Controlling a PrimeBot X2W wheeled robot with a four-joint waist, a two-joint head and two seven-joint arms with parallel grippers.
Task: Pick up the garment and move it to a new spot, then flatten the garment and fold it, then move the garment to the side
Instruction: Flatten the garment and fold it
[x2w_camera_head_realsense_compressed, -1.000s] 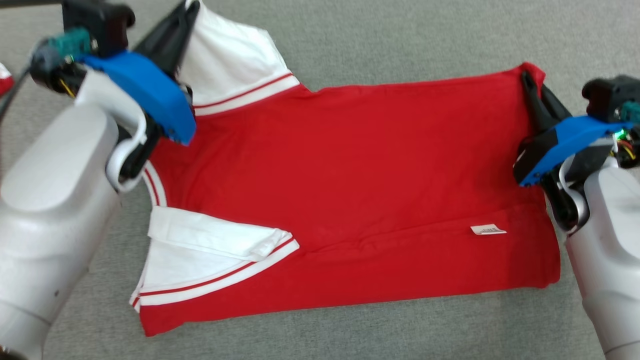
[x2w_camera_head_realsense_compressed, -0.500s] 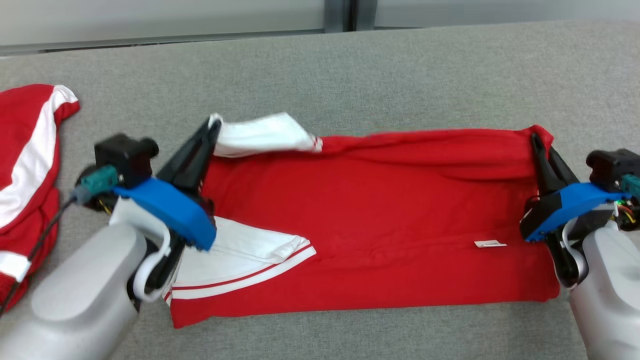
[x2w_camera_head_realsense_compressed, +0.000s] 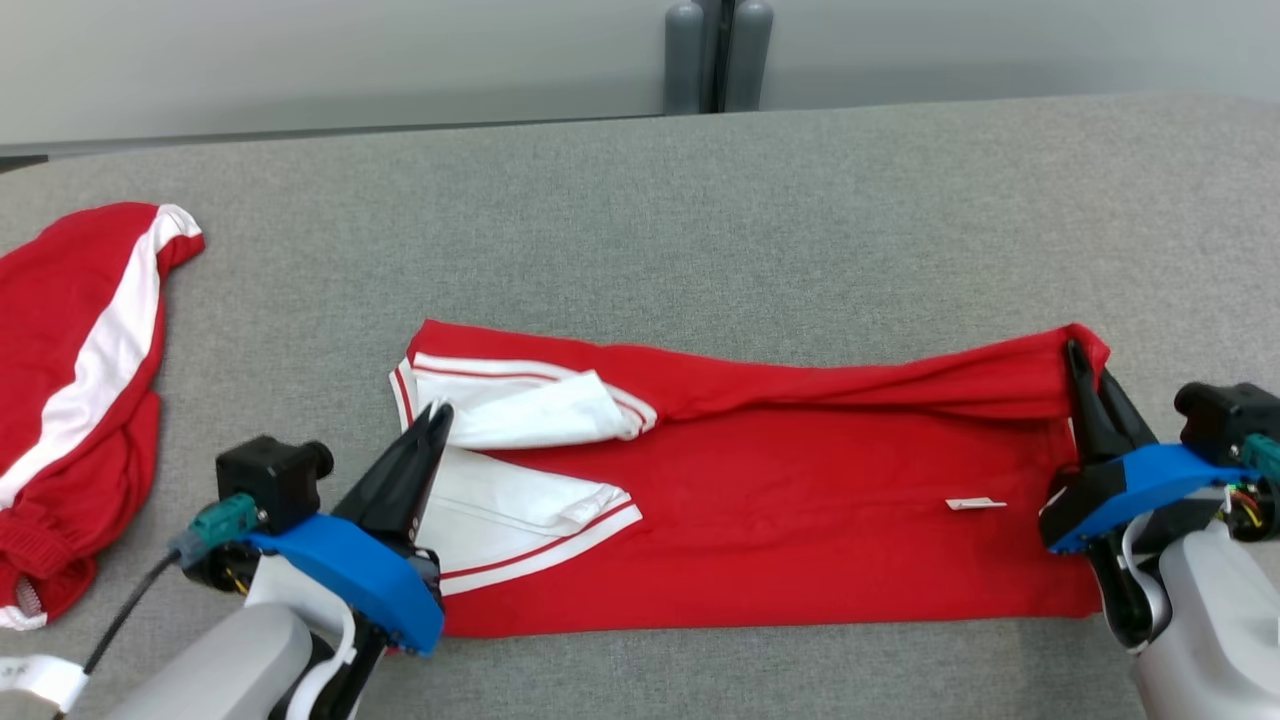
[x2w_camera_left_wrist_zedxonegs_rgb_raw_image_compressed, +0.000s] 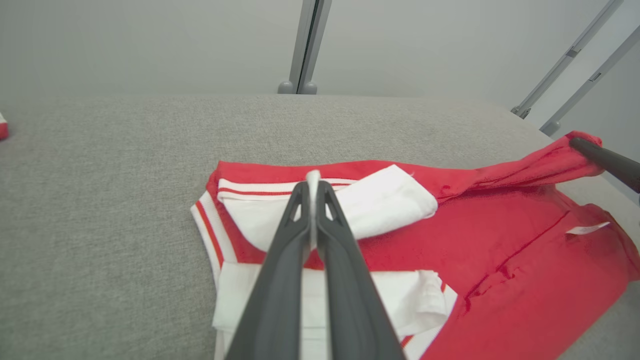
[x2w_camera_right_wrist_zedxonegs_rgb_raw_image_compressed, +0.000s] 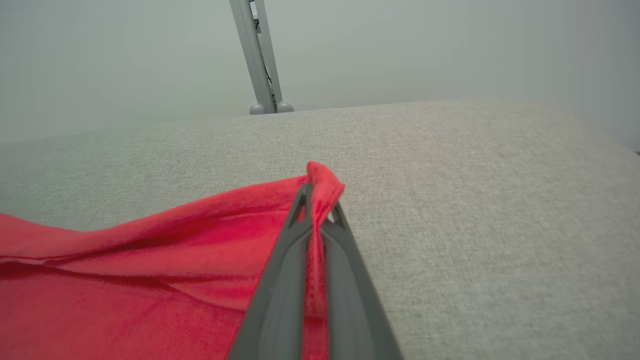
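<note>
L gripper pinches white sleeve at 9 o'clock, R gripper clamps hem corner at 3; I see shirt half-folded on table.

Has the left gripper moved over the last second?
Yes. The left gripper has come toward the robot: once far beyond the near sleeve, its tips now overlap it.
</note>
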